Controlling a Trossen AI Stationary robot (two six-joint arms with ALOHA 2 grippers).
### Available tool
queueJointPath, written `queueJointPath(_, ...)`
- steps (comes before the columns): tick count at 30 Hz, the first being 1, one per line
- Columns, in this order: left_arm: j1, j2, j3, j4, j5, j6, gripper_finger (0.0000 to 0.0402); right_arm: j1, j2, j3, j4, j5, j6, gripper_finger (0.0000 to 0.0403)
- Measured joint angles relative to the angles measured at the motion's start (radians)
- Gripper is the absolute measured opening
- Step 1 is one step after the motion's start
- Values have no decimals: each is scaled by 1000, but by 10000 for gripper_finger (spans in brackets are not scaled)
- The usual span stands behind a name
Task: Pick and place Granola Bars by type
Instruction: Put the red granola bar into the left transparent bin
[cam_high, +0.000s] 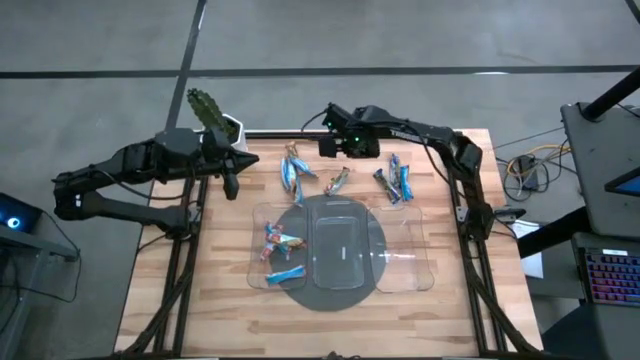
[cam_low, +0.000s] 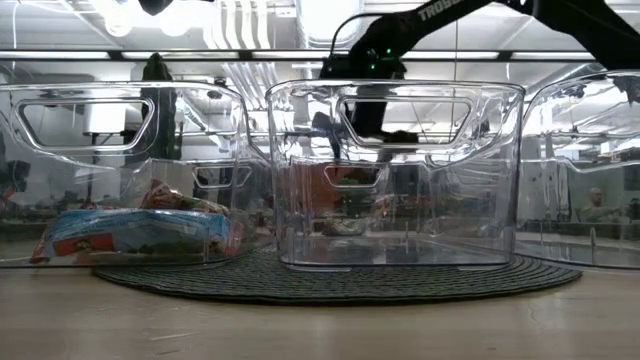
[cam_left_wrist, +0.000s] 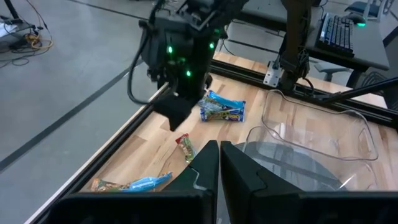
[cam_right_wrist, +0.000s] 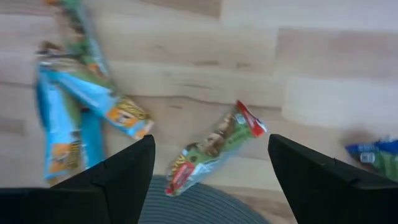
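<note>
Loose granola bars lie flat on the far part of the table: a light blue cluster (cam_high: 293, 172), a single green bar with red ends (cam_high: 337, 181), and a blue group (cam_high: 395, 182). More bars lie in the left clear tray (cam_high: 277, 248). My right gripper (cam_right_wrist: 208, 168) hovers open above the far edge, its fingers still well above the green bar (cam_right_wrist: 214, 149). My left gripper (cam_left_wrist: 219, 168) is shut and empty, at the table's far left (cam_high: 231, 183).
Three clear trays stand side by side on a dark round mat (cam_high: 330, 295): left (cam_low: 120, 170), middle (cam_low: 395, 175) and right (cam_high: 403, 250). A potted plant (cam_high: 212, 112) stands at the far left corner. Bare wood lies near the front edge.
</note>
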Motion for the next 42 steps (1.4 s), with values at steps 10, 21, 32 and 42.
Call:
queueJointPath(10,0,0,0,0,0,1,0,9,8,-102,-5,0,179,301)
queueJointPath(21,0,0,0,0,0,1,0,24,8,-187,95,-2,329,301)
queueJointPath(32,0,0,-1,0,0,-1,0,31,27,-251,246,-25,385,285)
queueJointPath(42,0,0,-1,0,0,-7,0,46,72,-253,269,-59,398,263)
